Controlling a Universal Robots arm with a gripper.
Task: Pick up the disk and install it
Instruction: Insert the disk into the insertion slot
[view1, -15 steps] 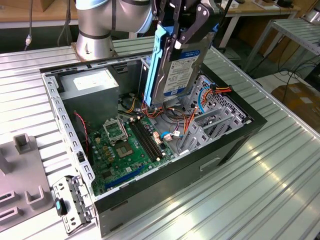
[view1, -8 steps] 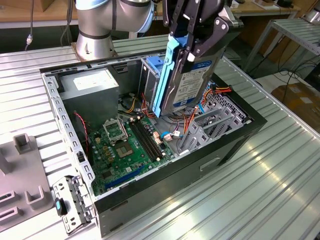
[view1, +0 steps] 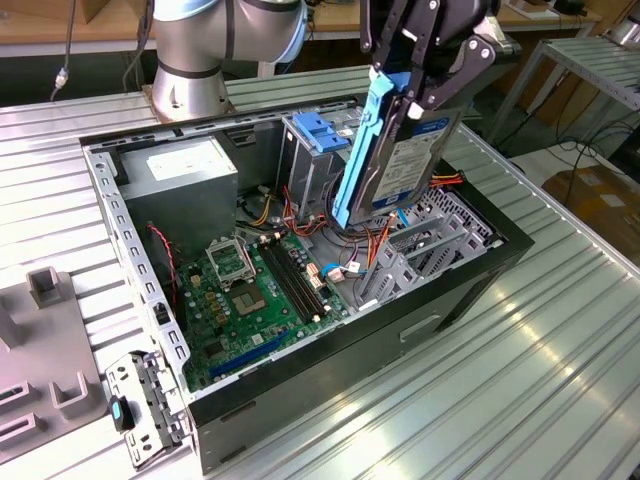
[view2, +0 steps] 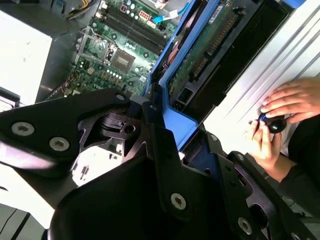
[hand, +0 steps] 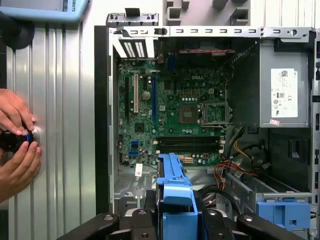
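The disk (view1: 408, 165), a silver drive with a white-and-blue label and bright blue side rails, hangs tilted on edge above the open computer case (view1: 128, 238). My gripper (view1: 416, 92) is shut on its upper end, black fingers (view1: 470, 60) clamping the rails. The disk's lower end sits over the grey drive cage (view1: 432, 245) at the case's right side in the exterior view. In the second wrist view the disk's (view2: 207, 45) green circuit-board underside shows between the rails. In the first wrist view its blue rail (hand: 175, 190) rises from my gripper (hand: 175, 225).
Inside the case lie a green motherboard (view1: 250, 290), a grey power-supply box (view1: 180, 170), loose cables (view1: 345, 265) and a blue latch plate (view1: 320, 130). A person's hands (hand: 15, 135) hold a small black object on the ribbed table beside the case. Grey fixtures (view1: 45, 330) stand at the exterior view's left.
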